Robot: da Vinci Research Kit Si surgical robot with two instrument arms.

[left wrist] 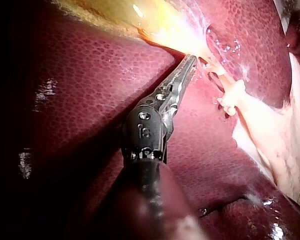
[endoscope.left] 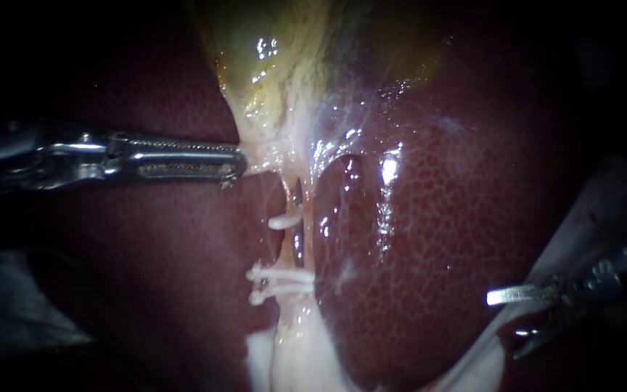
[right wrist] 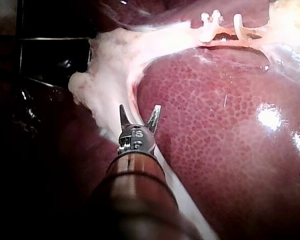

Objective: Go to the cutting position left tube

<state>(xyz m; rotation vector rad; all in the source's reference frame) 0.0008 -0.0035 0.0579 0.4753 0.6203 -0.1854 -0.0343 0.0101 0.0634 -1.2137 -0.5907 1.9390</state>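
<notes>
A thin pale tube [endoscope.left: 287, 250] runs down from the yellow gallbladder [endoscope.left: 277, 51] between the dark red liver lobes. It carries one white clip [endoscope.left: 284, 220] higher up and two clips [endoscope.left: 277, 284] lower down, with a bare stretch between them. My left instrument [endoscope.left: 239, 164] reaches in from the left, its long toothed jaws shut on pale tissue at the gallbladder's neck [left wrist: 202, 52]. My right instrument [endoscope.left: 508, 319] sits far off at the lower right, its two blades open and empty over a white tissue band [right wrist: 115, 60]. The clips [right wrist: 212, 22] lie well ahead of it.
A large liver lobe [endoscope.left: 459, 232] bulges between my right instrument and the clipped tube. White fatty tissue [endoscope.left: 292, 356] spreads below the lower clips. Another liver lobe [left wrist: 75, 100] lies under my left instrument's shaft.
</notes>
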